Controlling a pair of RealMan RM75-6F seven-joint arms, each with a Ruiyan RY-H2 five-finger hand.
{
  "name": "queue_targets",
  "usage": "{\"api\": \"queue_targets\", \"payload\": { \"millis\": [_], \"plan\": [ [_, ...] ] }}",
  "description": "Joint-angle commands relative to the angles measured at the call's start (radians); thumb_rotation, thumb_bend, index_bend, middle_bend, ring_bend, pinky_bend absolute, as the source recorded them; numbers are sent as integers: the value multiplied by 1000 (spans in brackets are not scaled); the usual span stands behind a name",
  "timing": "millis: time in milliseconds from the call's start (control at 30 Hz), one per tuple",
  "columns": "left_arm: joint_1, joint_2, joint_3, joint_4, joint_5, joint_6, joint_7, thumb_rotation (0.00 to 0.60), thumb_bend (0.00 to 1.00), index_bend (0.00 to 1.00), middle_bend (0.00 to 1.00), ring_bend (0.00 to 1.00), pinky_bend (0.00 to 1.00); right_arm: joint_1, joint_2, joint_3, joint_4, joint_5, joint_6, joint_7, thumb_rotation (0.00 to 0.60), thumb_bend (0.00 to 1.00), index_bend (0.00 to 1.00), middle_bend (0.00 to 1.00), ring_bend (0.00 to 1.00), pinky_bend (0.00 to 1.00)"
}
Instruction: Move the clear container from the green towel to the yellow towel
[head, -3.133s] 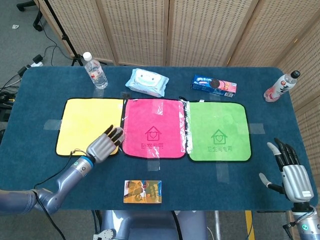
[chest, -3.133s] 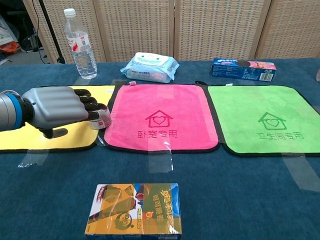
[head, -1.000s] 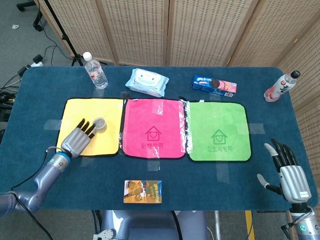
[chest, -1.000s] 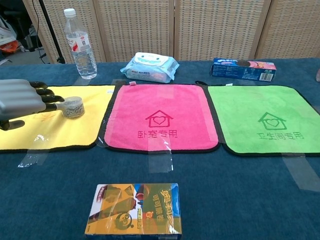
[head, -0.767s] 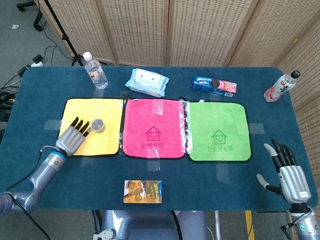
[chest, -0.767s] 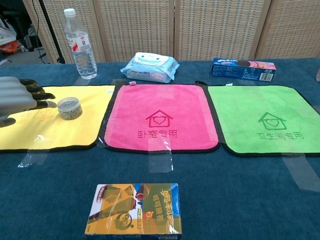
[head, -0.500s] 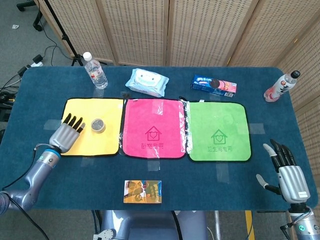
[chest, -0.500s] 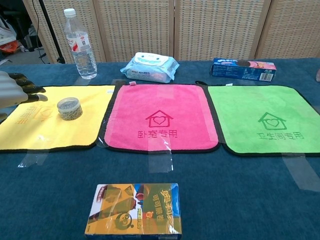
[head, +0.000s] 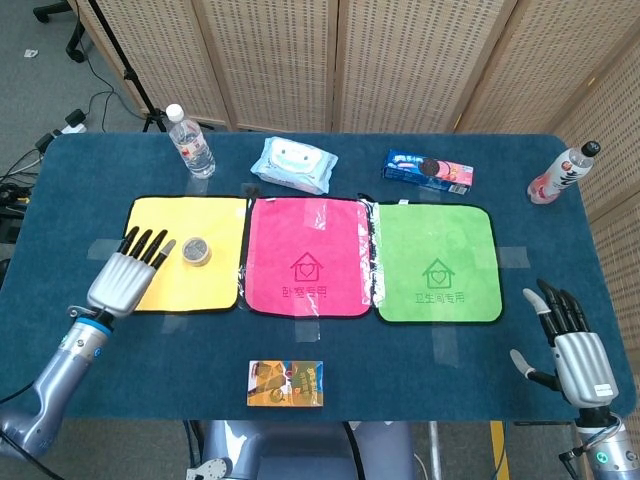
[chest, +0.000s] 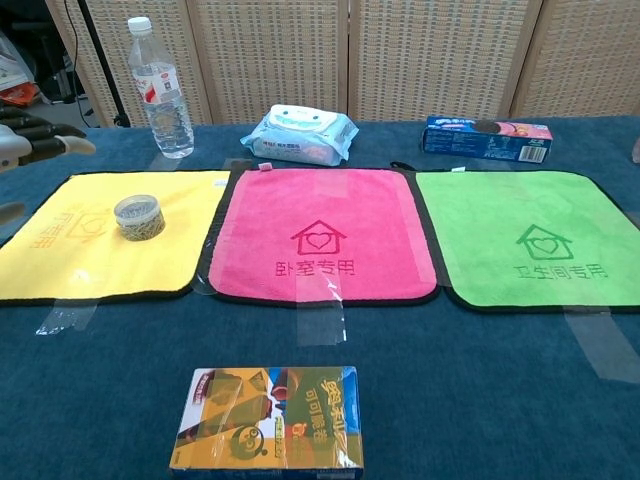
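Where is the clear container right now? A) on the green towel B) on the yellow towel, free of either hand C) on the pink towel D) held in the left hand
B: the clear container sits on the yellow towel, and the left hand is open beside it without touching it.

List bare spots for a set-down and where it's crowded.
Free: the whole green towel, the pink towel, and the table strip between the yellow box and the right hand. Crowded: the yellow towel holds the clear container with the left hand beside it; bottles, wipes and cookie box line the far edge.
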Motion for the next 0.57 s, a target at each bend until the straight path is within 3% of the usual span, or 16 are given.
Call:
{"api": "queue_targets", "payload": {
  "millis": [33,233,567],
  "plan": [
    [124,-3,23,-66,146,151,-185,600,466,0,0,0,5,1,-2,0,0,1,-2,0,600,312,109,3,0,50],
    [255,-30,76,-47,279,299,-283,600,462,0,0,0,5,1,-4,-2,-3,-4,-1,-12,600,311,109,3,0,50],
    [433,-79,70,26,363,488,-336,600,458,0,0,0,5,-2,-7,-13,-18,-20,0,-54,600,312,110,3,0,50]
  ]
}}
